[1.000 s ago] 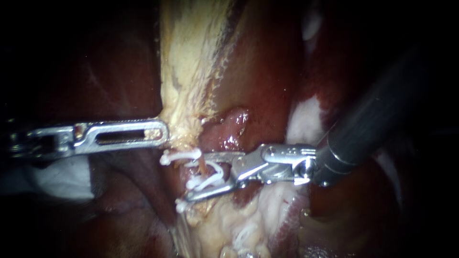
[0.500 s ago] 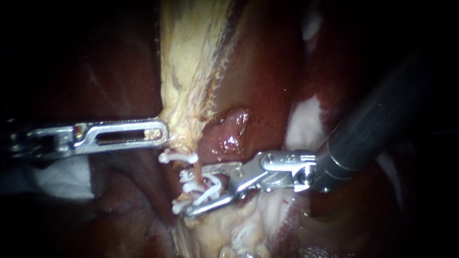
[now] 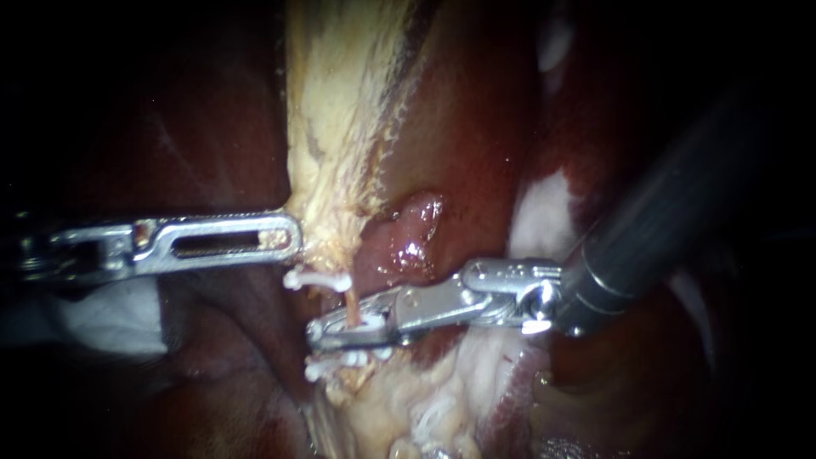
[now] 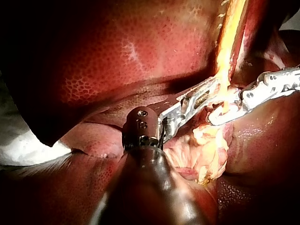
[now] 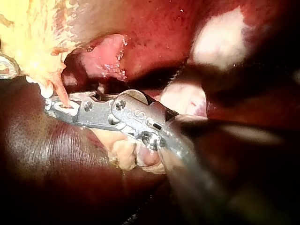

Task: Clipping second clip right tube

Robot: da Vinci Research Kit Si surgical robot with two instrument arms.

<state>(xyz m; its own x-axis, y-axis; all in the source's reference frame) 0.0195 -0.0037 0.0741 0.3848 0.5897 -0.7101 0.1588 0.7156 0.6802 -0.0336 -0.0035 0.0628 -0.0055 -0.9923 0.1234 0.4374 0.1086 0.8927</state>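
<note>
Right instrument (image 3: 327, 334): jaws closed across thin tube (image 3: 349, 299), between upper white clip (image 3: 319, 278) and lower white clip (image 3: 330, 367). Left instrument (image 3: 287, 237): jaws clamped on edge of pale tissue band (image 3: 331, 127). Both clips distinct in endoscope view. Tube seen entering jaw window in right wrist view.

left instrument (image 3: 287, 237) on tissue (image 3: 331, 153), right instrument (image 3: 318, 337) across tube (image 3: 349, 299) below clip (image 3: 319, 277)

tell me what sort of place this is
Likely a surgical training bench: bare liver, the left instrument gripping pale tissue, the right instrument clamped on a tube beside white clips.
</note>
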